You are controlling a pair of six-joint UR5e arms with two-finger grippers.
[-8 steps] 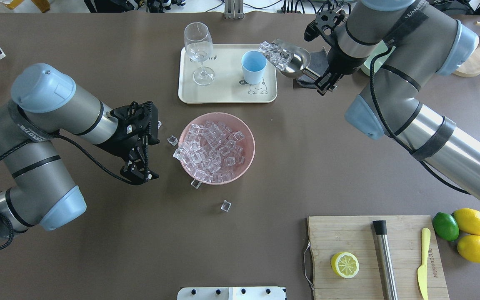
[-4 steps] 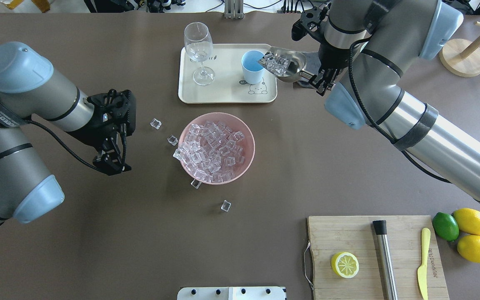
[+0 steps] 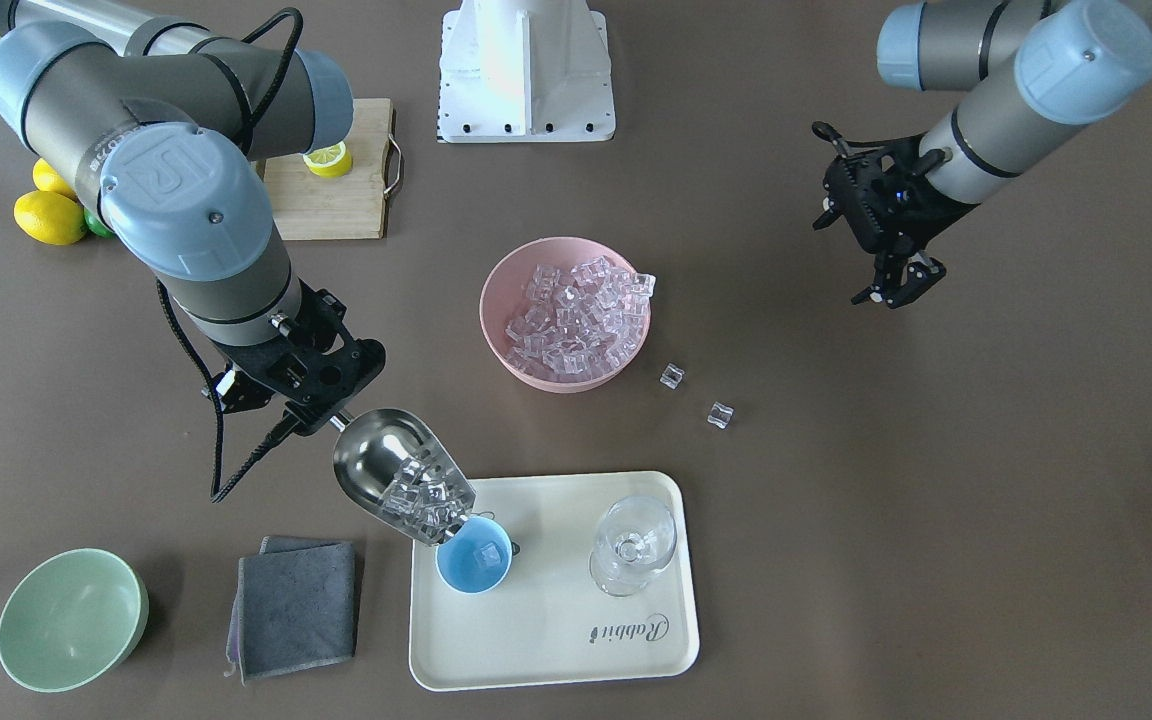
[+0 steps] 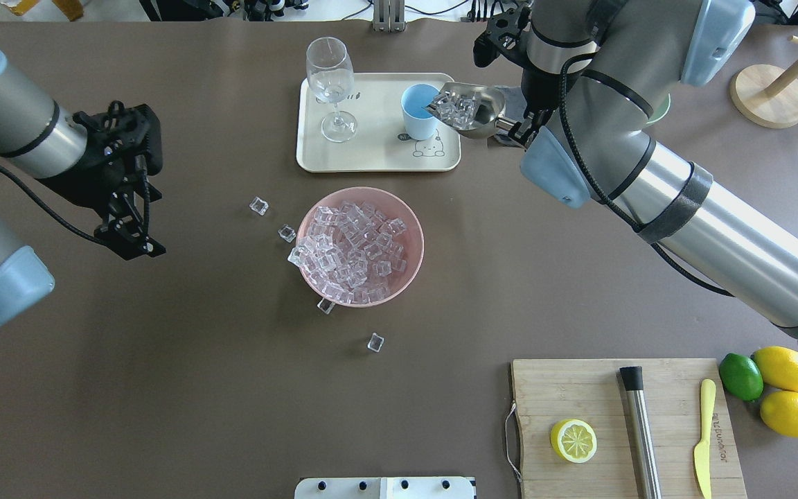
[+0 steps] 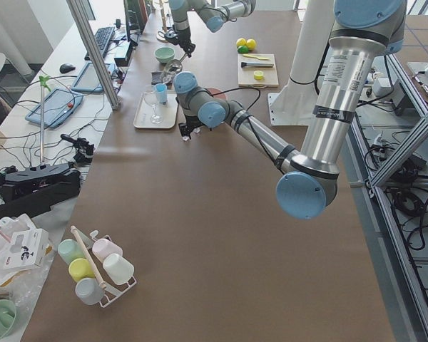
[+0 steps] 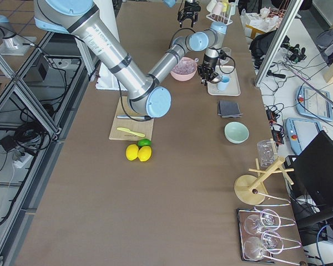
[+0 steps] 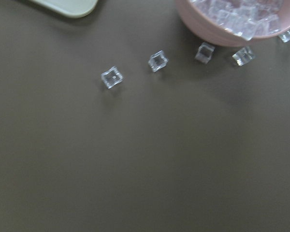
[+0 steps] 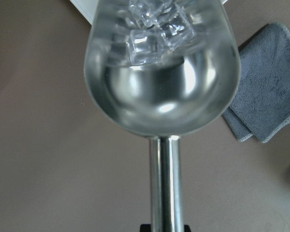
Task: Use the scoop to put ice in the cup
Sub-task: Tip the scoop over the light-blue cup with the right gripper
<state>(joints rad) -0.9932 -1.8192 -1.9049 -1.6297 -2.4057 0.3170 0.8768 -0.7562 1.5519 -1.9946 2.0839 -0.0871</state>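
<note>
My right gripper [image 3: 333, 418] is shut on the handle of the steel scoop [image 3: 382, 468], which is tilted with its lip over the rim of the light-blue cup [image 3: 474, 562]. Ice [image 3: 426, 503] lies bunched at the scoop's mouth, also in the right wrist view [image 8: 147, 41]. One cube [image 3: 485, 553] lies inside the cup. In the overhead view the scoop [image 4: 476, 109] touches the cup [image 4: 415, 111] from the right. My left gripper [image 4: 129, 242] is open and empty, far left of the pink bowl [image 4: 418, 235] full of ice [image 4: 354, 246].
The cup stands on a cream tray [image 4: 371, 149] beside a stemmed glass [image 4: 330, 76]. Loose cubes [image 4: 258, 205] [image 4: 375, 342] lie around the bowl. A grey cloth [image 3: 296, 605] and green bowl [image 3: 71, 620] sit beyond the scoop. A cutting board [image 4: 579, 388] holds a steel cylinder [image 4: 640, 430].
My right arm has carried the scoop left to the cup's rim and tipped it. My left arm has drawn back to the left, away from the pink bowl.
</note>
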